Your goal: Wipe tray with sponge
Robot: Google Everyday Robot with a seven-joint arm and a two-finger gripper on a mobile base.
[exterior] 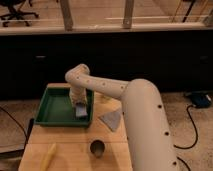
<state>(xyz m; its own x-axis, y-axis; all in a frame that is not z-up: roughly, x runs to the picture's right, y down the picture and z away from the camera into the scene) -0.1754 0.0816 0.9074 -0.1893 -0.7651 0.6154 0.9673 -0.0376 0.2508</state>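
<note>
1. Over the right end of the green tray (52, 111), your pincer (80, 106) was down low, right at the grey-blue sponge (81, 114). The sponge lay on the tray floor close to the right wall.
2. You could not tell from this view whether the pincer was apart or clamped on the sponge; that spot was too dark and crowded to read.
3. With the sponge already inside the tray and seemingly pressed to its floor, you were, by my judgement, mid-wipe rather than starting out.
4. What was left was probably the strokes across the bare left and middle of the tray. No dirt or streaks showed, so how much had been cleaned could not be judged.
5. On the table (72, 152), a grey triangular cloth (112, 120) lay just right of the tray. A dark cup (97, 148) and a yellow object (48, 156) sat nearer the front, all apart from the tray.
6. No brand, label or writing was readable on anything.
</note>
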